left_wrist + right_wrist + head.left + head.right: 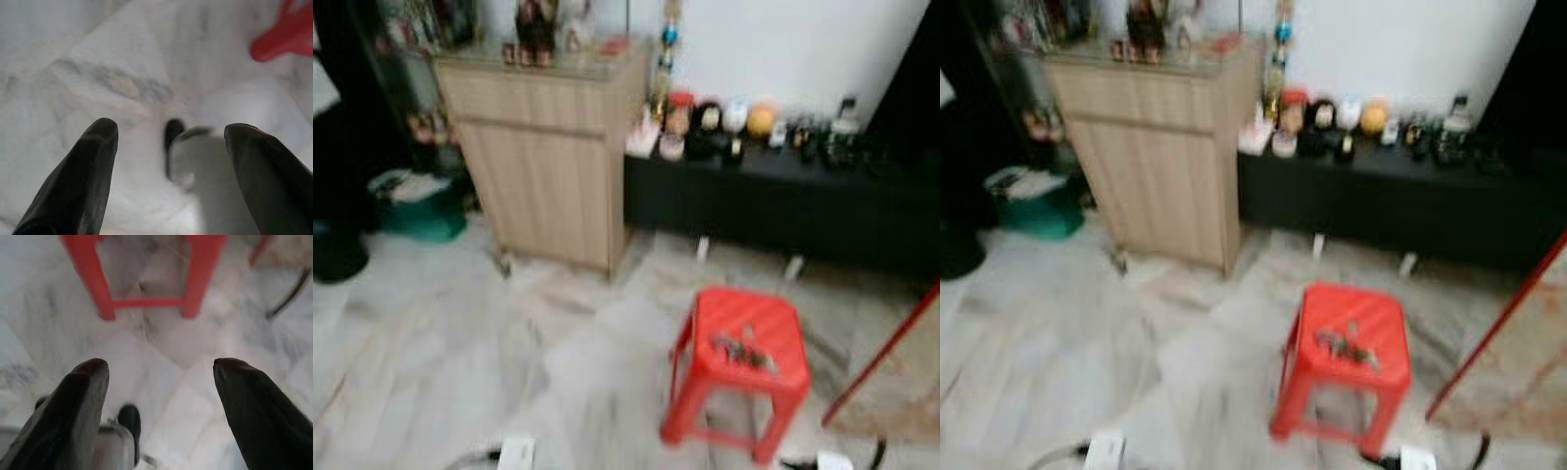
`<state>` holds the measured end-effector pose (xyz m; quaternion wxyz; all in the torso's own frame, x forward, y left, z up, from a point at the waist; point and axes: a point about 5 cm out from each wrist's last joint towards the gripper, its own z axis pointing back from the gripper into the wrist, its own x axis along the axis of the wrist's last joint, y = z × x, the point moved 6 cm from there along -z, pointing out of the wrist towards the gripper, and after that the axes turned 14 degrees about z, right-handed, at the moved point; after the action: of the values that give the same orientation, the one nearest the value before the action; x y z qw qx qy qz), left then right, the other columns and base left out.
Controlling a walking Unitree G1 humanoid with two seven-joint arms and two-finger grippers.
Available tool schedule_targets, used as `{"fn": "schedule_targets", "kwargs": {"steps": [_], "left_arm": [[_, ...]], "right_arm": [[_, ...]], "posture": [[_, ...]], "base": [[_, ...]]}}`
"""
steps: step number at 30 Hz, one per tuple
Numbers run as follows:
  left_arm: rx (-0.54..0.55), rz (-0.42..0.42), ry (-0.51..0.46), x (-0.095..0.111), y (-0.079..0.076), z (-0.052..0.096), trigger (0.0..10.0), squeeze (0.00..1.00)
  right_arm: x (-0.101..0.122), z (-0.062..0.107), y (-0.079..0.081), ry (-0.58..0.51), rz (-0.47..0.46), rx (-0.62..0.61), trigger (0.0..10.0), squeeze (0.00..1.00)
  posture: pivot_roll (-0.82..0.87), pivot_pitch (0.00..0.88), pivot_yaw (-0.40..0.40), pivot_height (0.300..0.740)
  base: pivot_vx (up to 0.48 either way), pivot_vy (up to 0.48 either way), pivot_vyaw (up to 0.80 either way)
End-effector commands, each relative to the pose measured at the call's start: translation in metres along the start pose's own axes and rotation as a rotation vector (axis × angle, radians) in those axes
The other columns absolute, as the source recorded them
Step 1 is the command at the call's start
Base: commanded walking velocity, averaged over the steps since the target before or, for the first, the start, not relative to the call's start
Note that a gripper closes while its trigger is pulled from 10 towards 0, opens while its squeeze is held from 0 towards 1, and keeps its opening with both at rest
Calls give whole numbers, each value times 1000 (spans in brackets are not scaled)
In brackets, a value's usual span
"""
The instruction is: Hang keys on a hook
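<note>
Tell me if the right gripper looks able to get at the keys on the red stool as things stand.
Probably yes. The right gripper hangs open, low over the floor, short of the red stool; the keys lie uncovered on its seat, so nothing blocks them.

Head views smeared by motion blur, soft even indoor light, white wall [783, 49] brightest, far left corner sunk in shadow, wrist views blurred too, pale marble floor [161, 382] washed out beyond the dark, unfocused fingers [78, 181].

Open marble floor [460, 333] before the red stool [744, 377]; wooden cabinet [543, 157] and black bench [783, 201] behind.
</note>
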<state>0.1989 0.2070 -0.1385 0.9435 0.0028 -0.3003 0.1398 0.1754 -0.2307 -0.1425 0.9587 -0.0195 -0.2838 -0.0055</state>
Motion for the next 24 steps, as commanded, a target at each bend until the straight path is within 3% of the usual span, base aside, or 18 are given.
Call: {"fn": "schedule_targets", "kwargs": {"steps": [1,10,12,16,20,21,22,23,24], "left_arm": [[6,8,11,-3,0,0,10000,0],[8,8,-13,3,-1,0,10000,0],[-4,32,-112,26,-1,-1,10000,0],[-8,57,-198,47,1,0,10000,0],[-44,75,-385,95,-4,6,10000,0],[-68,94,-498,122,-8,13,10000,0],[-68,94,-498,122,-8,13,10000,0],[-87,116,-590,143,-12,21,10000,0],[-95,127,-622,150,-13,24,10000,0]], "right_arm": [[5,-1,1,-15,-5,2,10000,0],[7,-1,1,-34,-12,-2,10000,0],[13,0,0,-75,-18,-3,10000,0],[20,0,0,-120,-15,-2,10000,0],[34,3,-3,-218,-30,-15,10000,0],[41,5,-5,-267,-35,-22,10000,0],[41,5,-5,-267,-35,-22,10000,0],[45,7,-6,-301,-31,-28,10000,0],[47,7,-6,-314,-28,-30,10000,0]], "posture": [[105,0,-54,737],[103,0,-53,737],[103,0,-58,737],[102,0,-63,737],[105,0,-76,737],[110,0,-83,737],[110,0,-83,737],[112,0,-88,737],[114,0,-91,737]], "base": [[356,0,0],[263,0,0],[0,0,0],[0,0,0],[0,0,0],[0,0,0],[0,0,0],[0,0,0],[0,0,0]]}}
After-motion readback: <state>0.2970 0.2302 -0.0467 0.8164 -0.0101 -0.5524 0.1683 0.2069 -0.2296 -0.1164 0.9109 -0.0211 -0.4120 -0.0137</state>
